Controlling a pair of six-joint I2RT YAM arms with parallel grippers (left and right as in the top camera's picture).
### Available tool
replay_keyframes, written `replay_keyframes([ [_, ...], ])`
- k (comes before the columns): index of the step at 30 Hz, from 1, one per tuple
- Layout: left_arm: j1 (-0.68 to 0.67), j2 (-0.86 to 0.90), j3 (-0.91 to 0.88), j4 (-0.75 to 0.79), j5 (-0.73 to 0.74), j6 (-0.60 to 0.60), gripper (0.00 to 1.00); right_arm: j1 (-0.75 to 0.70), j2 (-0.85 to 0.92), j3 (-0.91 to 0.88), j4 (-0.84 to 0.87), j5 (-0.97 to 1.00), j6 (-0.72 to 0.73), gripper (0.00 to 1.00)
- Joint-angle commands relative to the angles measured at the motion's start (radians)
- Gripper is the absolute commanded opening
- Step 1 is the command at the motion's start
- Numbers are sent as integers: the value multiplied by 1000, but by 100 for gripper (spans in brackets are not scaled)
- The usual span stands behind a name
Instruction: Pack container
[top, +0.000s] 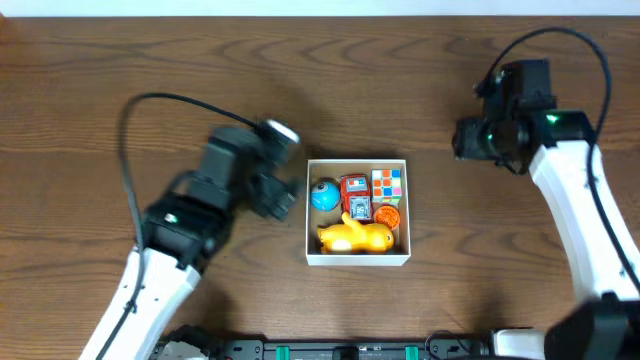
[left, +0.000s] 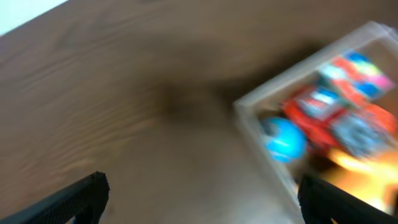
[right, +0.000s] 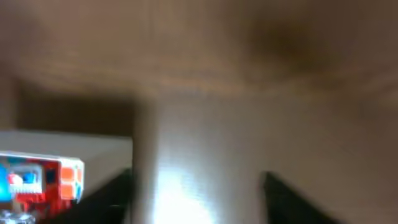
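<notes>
One container (top: 357, 259) lies just beside the wide-spread left tool (left: 202, 196).

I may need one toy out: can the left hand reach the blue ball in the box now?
Probably yes: the blue ball lies uncovered in the box corner nearest the open left hand.

Robot lab bench — wood-grain table (top: 80, 80), two cabled arms (top: 583, 220)

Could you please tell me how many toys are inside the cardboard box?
5: blue ball top-left, red car centre, colour cube top-right, orange toy mid-right, yellow duck along the bottom; more may hide underneath.
</notes>
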Motion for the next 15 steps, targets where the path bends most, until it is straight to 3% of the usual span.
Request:
replay_keyframes([
  [1, 131, 25, 19, 19, -19, -74, 98, 6, -26, 19, 43, 48, -27, 92],
  [6, 271, 52, 19, 6, -19, -187, 98, 3, -26, 19, 114, 50, -40, 99],
  [10, 315, 64, 19, 54, -20, -146, 98, -5, -25, 19, 180, 66, -96, 99],
  [15, 352, 63, 19, 114, -20, -138, 98, -11, -45, 19, 122, 150, -105, 99],
])
